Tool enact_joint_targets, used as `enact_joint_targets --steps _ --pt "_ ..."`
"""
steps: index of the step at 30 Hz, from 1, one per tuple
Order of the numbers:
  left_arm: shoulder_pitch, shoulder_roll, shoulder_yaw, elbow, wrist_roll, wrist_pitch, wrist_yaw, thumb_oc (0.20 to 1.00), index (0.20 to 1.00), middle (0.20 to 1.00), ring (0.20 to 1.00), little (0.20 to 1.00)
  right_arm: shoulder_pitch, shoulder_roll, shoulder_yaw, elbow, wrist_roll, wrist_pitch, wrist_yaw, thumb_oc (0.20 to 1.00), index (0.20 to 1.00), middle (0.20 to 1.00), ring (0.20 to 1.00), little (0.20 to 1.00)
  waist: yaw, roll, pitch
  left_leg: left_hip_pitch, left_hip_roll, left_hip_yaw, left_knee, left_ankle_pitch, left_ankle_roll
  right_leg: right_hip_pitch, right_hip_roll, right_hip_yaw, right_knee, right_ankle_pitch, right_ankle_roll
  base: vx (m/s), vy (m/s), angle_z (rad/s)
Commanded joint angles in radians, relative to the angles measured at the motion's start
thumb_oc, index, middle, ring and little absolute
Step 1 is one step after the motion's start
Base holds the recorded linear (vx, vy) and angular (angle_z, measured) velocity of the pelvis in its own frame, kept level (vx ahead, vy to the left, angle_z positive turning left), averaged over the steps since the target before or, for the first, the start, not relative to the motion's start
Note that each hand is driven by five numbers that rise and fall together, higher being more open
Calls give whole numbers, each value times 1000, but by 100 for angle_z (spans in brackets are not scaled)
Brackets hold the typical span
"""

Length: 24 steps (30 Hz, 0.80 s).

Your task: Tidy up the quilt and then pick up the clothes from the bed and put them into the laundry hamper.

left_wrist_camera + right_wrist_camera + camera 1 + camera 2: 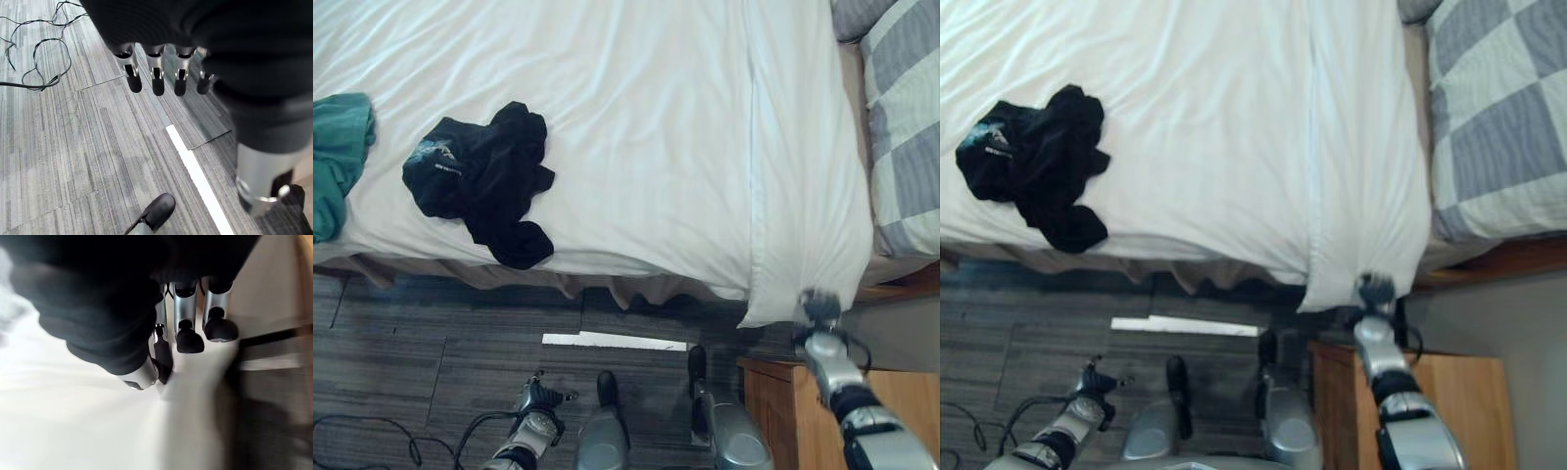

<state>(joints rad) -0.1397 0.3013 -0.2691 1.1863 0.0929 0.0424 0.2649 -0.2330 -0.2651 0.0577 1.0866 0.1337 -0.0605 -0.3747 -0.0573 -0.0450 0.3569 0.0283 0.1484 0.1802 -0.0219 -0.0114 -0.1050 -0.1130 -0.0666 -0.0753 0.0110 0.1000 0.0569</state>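
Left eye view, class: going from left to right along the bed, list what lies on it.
Green garment → black garment → white quilt's lengthwise fold → right hand at the quilt's corner → grey checked pillow.

Right hand on the quilt

The right hand [161,352] pinches a fold of the white quilt [98,426] between thumb and fingers.

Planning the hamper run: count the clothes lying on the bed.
2. A black garment lies near the bed's front edge; a green garment lies at the left end. More may be hidden out of frame.
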Motion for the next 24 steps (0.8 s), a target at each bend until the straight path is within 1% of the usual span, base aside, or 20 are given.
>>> enact_joint_targets --steps 1,2,4,6,7,9,11,12,13,14,15,16,17,18,19,20,21,22,23,24 --pt "25 6 0 65 64 4 -14 1000 1000 1000 1000 1000 197 23 30 101 6 83 68 200 200 200 200 200 -52 -5 -95 -73 16 -18 102 -64 0 -9 -99 39 129 -177 123 118 218 -25" --pt "33 2 -17 61 91 -2 -31 1000 1000 1000 1000 1000 235 36 31 149 -8 96 100 1000 1000 1000 1000 1000 -58 -5 -119 -32 -3 -15 33 -47 7 8 -109 35 113 -151 143 101 195 -29" --pt "35 0 -22 59 104 -2 -38 1000 1000 1000 1000 1000 239 48 45 158 -30 110 120 1000 1000 1000 1000 1000 -67 -11 -126 8 -20 1 -32 -34 10 0 -123 47 126 -95 174 35 154 -13" --pt "34 -1 -26 57 108 -6 -38 1000 1000 1000 1000 1000 234 54 59 162 -45 111 122 1000 1000 1000 1000 1000 -62 -9 -120 18 -21 11 -50 -25 15 -14 -131 54 141 -77 189 -47 104 -14" --pt "33 3 -32 55 115 -7 -37 1000 1000 1000 1000 1000 229 61 71 157 -54 107 124 1000 1000 1000 1000 1000 -59 -3 -118 15 -22 8 -57 -18 16 -21 -128 52 155 -91 186 -122 153 -33" --pt "12 16 -44 42 110 -14 -38 1000 1000 1000 1000 1000 211 69 120 146 -75 93 132 1000 1000 1000 1000 1000 -56 16 -118 -6 -38 0 -62 -6 31 -12 -54 82 187 -158 148 -76 119 -10" --pt "-6 16 -35 37 101 -19 -31 1000 1000 1000 1000 1000 193 68 175 131 -132 92 139 1000 1000 1000 1000 1000 -34 9 -110 -34 -70 3 4 -31 31 45 -65 14 107 -186 115 35 1 3" --pt "-6 16 -35 37 101 -19 -31 1000 1000 1000 1000 1000 193 69 175 131 -132 91 139 1000 1000 1000 1000 1000 -40 9 -109 -39 -70 -3 13 -35 31 49 -66 8 104 -186 115 -84 16 2" --pt "-23 16 -46 7 101 -32 -33 1000 1000 1000 1000 1000 163 40 230 117 -194 89 151 1000 1000 1000 1000 1000 -7 7 -67 -189 -91 -27 265 4 -42 105 -82 -1 31 -210 76 -103 28 19" --pt "-24 16 -46 7 101 -31 -33 1000 1000 1000 1000 1000 161 40 230 118 -195 89 151 1000 1000 1000 1000 1000 -12 10 -70 -202 -89 -32 277 1 -42 101 -80 -6 29 -207 76 -249 129 81" --pt "-31 12 -51 -12 94 -40 -24 1000 1000 1000 1000 1000 102 9 291 108 -266 92 136 1000 1000 1000 1000 1000 16 23 -38 -295 -74 -62 403 109 -152 111 -93 -23 -5 -206 68 -153 100 116" --pt "-31 12 -51 -12 94 -40 -24 1000 1000 1000 1000 1000 101 9 291 108 -266 91 136 1000 1000 1000 1000 1000 14 24 -39 -298 -74 -64 406 108 -153 111 -92 -25 -5 -206 68 -165 202 111" --pt "-12 14 -59 -27 111 -47 -18 1000 1000 1000 1000 1000 93 8 310 99 -288 96 134 1000 1000 1000 1000 1000 21 27 -43 -292 -37 -66 395 102 -153 114 -107 -39 -16 -199 77 28 313 51" --pt "23 -9 -74 -57 140 -56 -9 1000 1000 1000 1000 1000 98 20 312 84 -287 97 135 1000 1000 1000 1000 1000 26 25 -62 -244 47 -59 327 49 -107 112 -153 -51 -21 -180 105 73 483 8" --pt "30 -24 -81 -60 146 -58 2 1000 1000 1000 1000 1000 104 27 307 77 -287 99 140 1000 1000 1000 1000 1000 23 17 -77 -205 108 -58 265 34 -102 113 -191 -53 -22 -169 131 136 581 -5" --pt "36 -28 -74 -56 147 -56 13 1000 1000 1000 1000 1000 110 30 302 70 -285 98 141 1000 1000 1000 1000 1000 19 17 -92 -186 161 -68 199 42 -97 106 -221 -49 -22 -159 152 161 799 -4" --pt "35 -27 -61 -50 143 -58 29 1000 1000 1000 1000 1000 132 28 289 64 -282 94 141 1000 1000 1000 1000 1000 17 20 -113 -164 258 -79 86 107 -117 98 -281 -55 -33 -138 196 126 626 2" --pt "37 -27 -61 -50 143 -58 29 1000 1000 1000 1000 1000 134 28 289 63 -283 94 142 1000 1000 1000 1000 1000 16 21 -114 -157 258 -78 76 111 -119 102 -280 -58 -36 -139 197 104 712 17" --pt "31 -18 -57 -48 143 -54 37 1000 1000 1000 1000 1000 154 21 278 67 -279 92 148 1000 1000 1000 1000 1000 14 27 -122 -166 310 -76 54 154 -134 102 -312 -64 -42 -128 205 42 277 25" --pt "33 -19 -58 -48 143 -54 37 1000 1000 1000 1000 1000 156 21 278 66 -279 92 148 1000 1000 1000 1000 1000 12 30 -124 -163 313 -78 47 157 -137 106 -309 -69 -45 -129 205 33 280 28"
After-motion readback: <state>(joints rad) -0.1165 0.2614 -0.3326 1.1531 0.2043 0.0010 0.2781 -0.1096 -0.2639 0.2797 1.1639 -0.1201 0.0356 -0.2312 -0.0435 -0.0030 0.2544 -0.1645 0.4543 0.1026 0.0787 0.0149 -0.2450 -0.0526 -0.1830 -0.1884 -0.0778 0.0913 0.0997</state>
